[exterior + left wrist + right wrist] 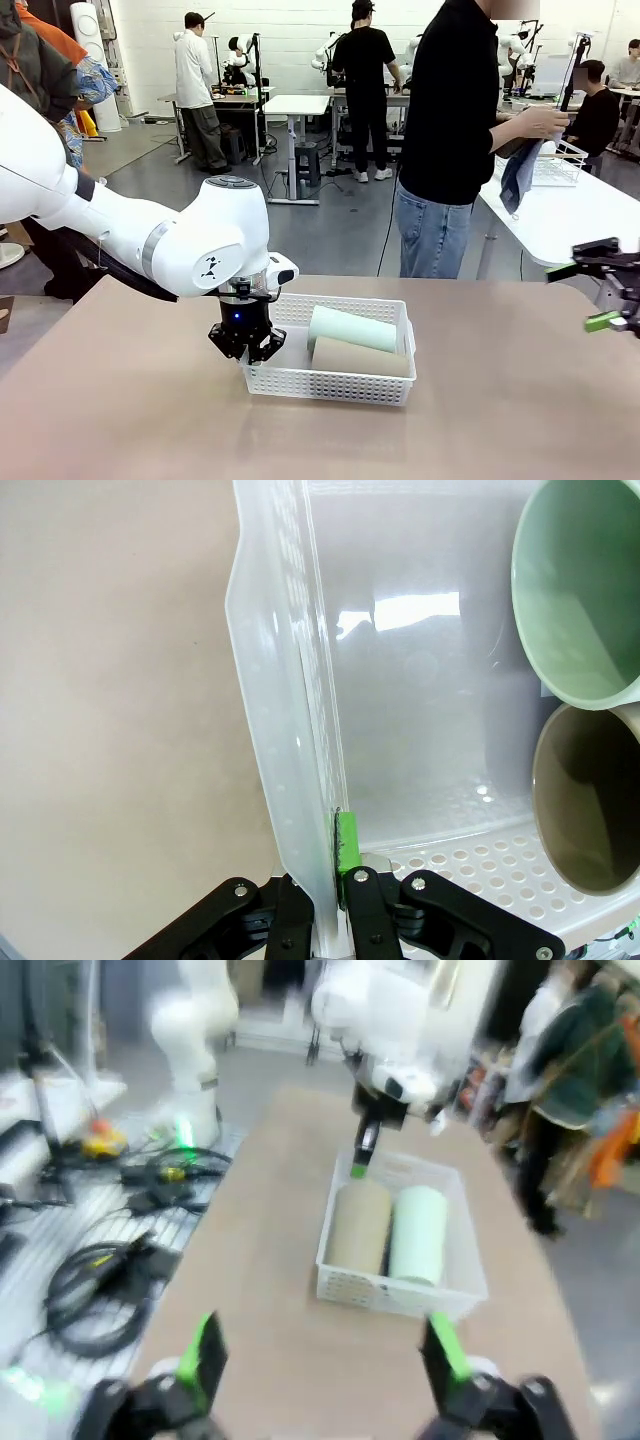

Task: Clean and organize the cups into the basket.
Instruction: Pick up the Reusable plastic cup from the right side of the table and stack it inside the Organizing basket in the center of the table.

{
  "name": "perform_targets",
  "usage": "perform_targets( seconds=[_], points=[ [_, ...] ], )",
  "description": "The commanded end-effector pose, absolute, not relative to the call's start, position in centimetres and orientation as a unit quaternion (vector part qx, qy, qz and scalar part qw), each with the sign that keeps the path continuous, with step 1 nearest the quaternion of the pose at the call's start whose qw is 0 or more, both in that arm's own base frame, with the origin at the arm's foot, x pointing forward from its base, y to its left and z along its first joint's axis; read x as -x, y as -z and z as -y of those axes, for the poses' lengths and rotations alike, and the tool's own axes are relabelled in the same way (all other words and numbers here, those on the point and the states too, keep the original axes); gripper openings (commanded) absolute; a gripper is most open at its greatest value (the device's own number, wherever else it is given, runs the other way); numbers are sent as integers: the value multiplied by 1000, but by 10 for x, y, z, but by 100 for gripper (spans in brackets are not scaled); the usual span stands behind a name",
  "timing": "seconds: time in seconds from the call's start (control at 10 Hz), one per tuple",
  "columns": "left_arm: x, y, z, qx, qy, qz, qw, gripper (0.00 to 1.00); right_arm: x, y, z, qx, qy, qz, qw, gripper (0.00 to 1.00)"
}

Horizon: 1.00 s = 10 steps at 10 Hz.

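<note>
The white lattice basket point(330, 385) sits mid-table with two cups lying on their sides in it: a mint green cup point(352, 327) behind a tan cup point(358, 356). My left gripper point(247, 350) is shut on the basket's left wall. In the left wrist view that wall point(285, 680) runs up between the fingers of the left gripper point(322, 880), and the open mouths of the mint cup point(575, 600) and tan cup point(590, 800) face me. My right gripper point(583, 296) hangs open at the table's right edge. In the right wrist view the right gripper point(322, 1350) looks down the table at the basket point(395, 1295).
A person stands beyond the far edge holding a grey cloth point(520, 170). A white table with a wire basket point(558, 165) stands to the right behind. Bare tabletop point(520, 400) surrounds the basket. Cables point(110, 1270) lie on a metal platform beside the table.
</note>
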State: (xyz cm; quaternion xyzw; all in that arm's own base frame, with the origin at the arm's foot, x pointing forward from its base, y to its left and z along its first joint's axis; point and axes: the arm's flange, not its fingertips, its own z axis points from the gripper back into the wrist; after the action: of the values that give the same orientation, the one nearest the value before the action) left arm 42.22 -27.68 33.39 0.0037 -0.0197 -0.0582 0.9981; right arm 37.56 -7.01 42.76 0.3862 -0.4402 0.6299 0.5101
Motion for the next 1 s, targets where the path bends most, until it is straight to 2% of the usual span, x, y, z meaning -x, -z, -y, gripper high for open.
perform_targets(
  seconds=[0.0,0.4,0.5,0.9],
  points=[
    [-418,-330,277,-8,58,17,998,0,-381,-411,105,-423,-574,474,517,100],
    [-418,-330,277,-8,58,17,998,0,-384,-394,143,-411,-513,500,564,100],
    [-418,-330,277,-8,58,17,998,0,-369,-388,145,-422,-537,478,552,100],
    [-418,-330,277,-8,58,17,998,0,-369,-388,145,-422,-537,478,552,100]
  ],
)
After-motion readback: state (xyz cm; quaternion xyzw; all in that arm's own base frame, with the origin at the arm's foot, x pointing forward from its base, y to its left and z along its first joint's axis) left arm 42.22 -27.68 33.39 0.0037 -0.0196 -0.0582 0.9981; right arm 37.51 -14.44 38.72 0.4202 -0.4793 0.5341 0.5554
